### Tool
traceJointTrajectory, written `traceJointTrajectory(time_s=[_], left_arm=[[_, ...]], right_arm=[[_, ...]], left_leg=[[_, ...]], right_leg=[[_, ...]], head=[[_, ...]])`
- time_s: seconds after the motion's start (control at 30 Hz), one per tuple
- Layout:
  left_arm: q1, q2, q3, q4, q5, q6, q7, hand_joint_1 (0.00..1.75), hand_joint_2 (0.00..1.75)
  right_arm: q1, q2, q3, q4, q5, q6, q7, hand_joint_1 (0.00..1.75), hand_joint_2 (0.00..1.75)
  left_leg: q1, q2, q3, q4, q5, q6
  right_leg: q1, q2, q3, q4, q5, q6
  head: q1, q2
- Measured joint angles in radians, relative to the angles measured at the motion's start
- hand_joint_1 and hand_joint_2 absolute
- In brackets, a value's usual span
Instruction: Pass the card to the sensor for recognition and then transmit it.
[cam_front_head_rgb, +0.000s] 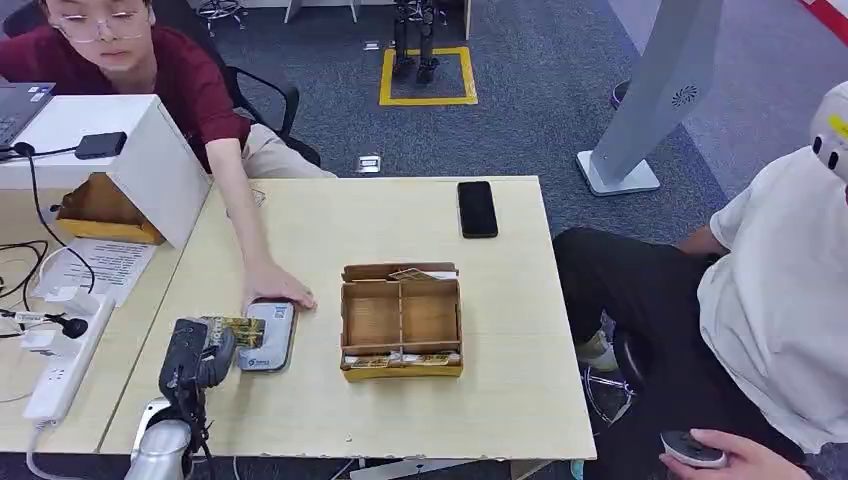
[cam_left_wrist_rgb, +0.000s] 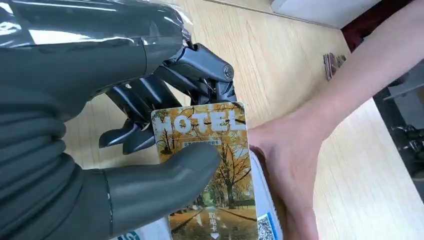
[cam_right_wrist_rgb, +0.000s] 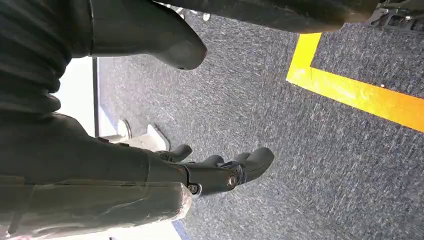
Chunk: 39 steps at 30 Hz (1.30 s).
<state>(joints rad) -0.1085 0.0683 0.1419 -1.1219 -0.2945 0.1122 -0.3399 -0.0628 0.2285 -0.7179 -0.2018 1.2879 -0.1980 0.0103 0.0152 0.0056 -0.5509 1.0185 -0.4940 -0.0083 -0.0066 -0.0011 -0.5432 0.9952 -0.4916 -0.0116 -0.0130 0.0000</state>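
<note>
Several cards (cam_front_head_rgb: 402, 359) (yellowish) fill box (cam_front_head_rgb: 401, 320) front slot

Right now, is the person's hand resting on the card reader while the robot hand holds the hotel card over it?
Yes: the person's hand rests on the grey card reader beside the hotel card gripped by the left robot hand.
</note>
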Motion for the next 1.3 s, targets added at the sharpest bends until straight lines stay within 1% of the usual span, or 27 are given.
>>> traceJointTrajectory(time_s=[0.1,0.27,0.37,0.4,0.47,0.6,0.77,0.9,1.17,1.3], left_arm=[[0.0,0.0,-0.002,0.0,-0.026,0.001,0.003,1.75,1.75],[-0.002,0.0,-0.01,0.003,-0.106,0.051,0.017,1.75,1.75],[-0.014,-0.001,-0.032,0.031,-0.247,0.166,0.037,1.75,1.75],[-0.018,-0.001,-0.039,0.042,-0.282,0.193,0.037,1.75,1.75],[-0.03,-0.002,-0.049,0.063,-0.322,0.216,0.042,1.75,1.75],[-0.052,-0.005,-0.064,0.105,-0.352,0.225,0.054,1.75,1.75],[-0.07,-0.006,-0.069,0.149,-0.395,0.255,0.059,1.75,1.75],[-0.085,-0.007,-0.07,0.184,-0.435,0.291,0.068,1.75,1.75],[-0.102,-0.009,-0.07,0.214,-0.433,0.288,0.067,1.75,1.75],[-0.104,-0.01,-0.07,0.217,-0.421,0.285,0.056,1.75,1.75]], right_arm=[[0.0,0.0,0.0,0.0,0.005,0.0,0.0,0.0,1.75],[0.0,0.0,0.0,0.0,0.012,0.002,0.0,0.0,1.75],[-0.001,0.001,0.0,0.0,0.017,0.003,0.0,0.0,1.75],[-0.001,0.002,0.0,0.0,0.018,0.003,0.0,0.0,1.75],[-0.001,0.002,0.0,0.0,0.021,0.003,0.0,0.0,1.75],[-0.001,0.002,0.0,0.0,0.024,0.006,0.0,0.0,1.75],[-0.001,0.002,0.0,0.0,0.031,0.006,0.0,0.0,1.75],[-0.002,0.002,0.0,0.0,0.032,0.009,0.0,0.0,1.75],[-0.002,0.002,0.0,0.0,0.034,0.009,0.0,0.0,1.75],[-0.002,0.002,0.0,0.0,0.037,0.009,0.0,0.0,1.75]], left_leg=[[0.0,0.0,0.0,0.0,0.0,0.0],[0.0,0.0,0.0,0.0,0.0,0.0],[0.0,0.0,0.0,0.0,0.0,0.0],[0.0,0.0,0.0,0.0,0.0,0.0],[0.0,0.0,0.0,0.0,0.0,0.0],[0.0,0.0,0.001,0.0,0.0,0.0],[0.0,0.0,0.001,0.0,0.0,0.0],[0.0,0.0,0.001,0.0,0.0,0.0],[0.0,0.0,0.002,0.0,0.0,0.0],[0.0,0.0,0.002,0.0,0.0,0.0]], right_leg=[[0.0,0.0,0.0,0.0,0.0,0.0],[0.0,0.0,0.0,0.0,0.0,0.0],[0.0,0.0,0.0,0.0,0.0,0.0],[0.0,0.0,0.0,0.0,0.0,0.0],[0.0,0.0,0.0,0.0,0.0,0.0],[0.0,0.0,0.0,0.0,0.0,0.0],[0.0,0.0,0.001,0.0,0.0,0.0],[0.0,0.0,0.001,0.0,0.0,0.0],[0.0,-0.001,0.002,0.0,0.0,0.0],[0.0,-0.001,0.003,0.0,0.0,0.0]], head=[[0.0,0.0],[0.0,0.0],[0.0,0.0],[0.0,0.0],[0.0,0.0],[0.0,0.0],[0.0,0.0],[0.0,0.0],[0.0,0.0],[0.0,0.0]])
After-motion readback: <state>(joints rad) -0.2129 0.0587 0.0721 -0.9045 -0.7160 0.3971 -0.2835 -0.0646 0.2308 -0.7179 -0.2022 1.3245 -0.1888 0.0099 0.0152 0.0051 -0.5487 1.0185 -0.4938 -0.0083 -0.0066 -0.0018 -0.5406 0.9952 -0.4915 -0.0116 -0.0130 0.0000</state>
